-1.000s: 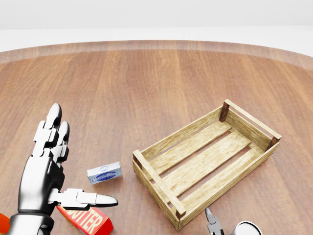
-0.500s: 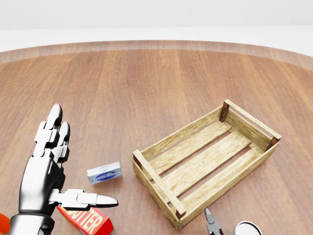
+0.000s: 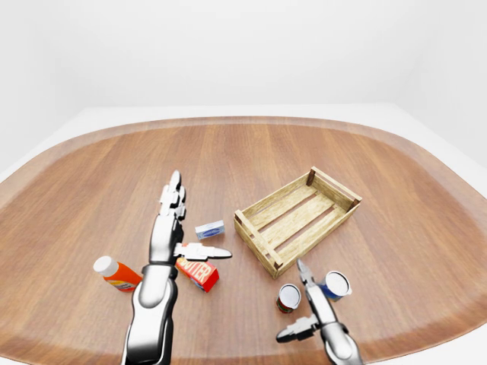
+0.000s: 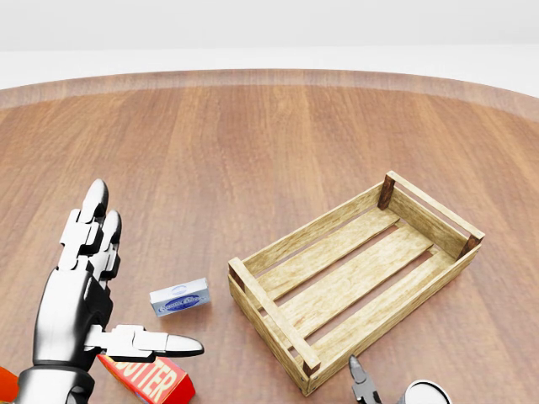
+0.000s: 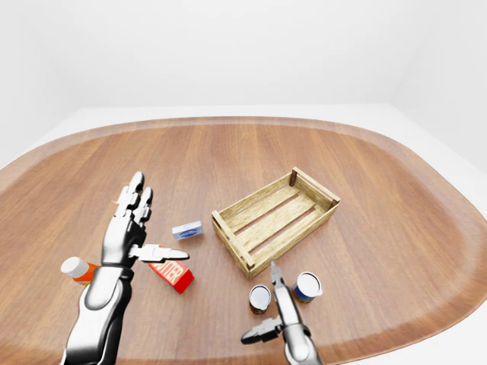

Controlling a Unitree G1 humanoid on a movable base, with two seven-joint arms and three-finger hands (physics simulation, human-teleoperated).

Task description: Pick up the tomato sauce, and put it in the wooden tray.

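The tomato sauce can (image 3: 288,298), red-labelled with a silver lid, stands upright near the bottom of the left-eye view, just below the wooden tray (image 3: 269,256). The slatted tray holds nothing. My right hand (image 3: 298,306) is open at the can's right side, one finger pointing up between the two cans and the thumb spread low to the left. My left hand (image 3: 192,226) is open too, with its fingers raised and its thumb out to the right, hovering left of the tray. In the head view only the right hand's fingertip (image 4: 357,367) and a can rim show.
A blue-labelled can (image 3: 335,284) stands right of the tomato sauce. A small blue-and-white box (image 3: 210,229), a red butter box (image 3: 199,274) and an orange bottle with a white cap (image 3: 116,274) lie around my left hand. The round wooden table (image 3: 243,152) stretches away above.
The right fingertip has crept slightly up and left at the bottom of the head view. The left hand and the objects hold their places.
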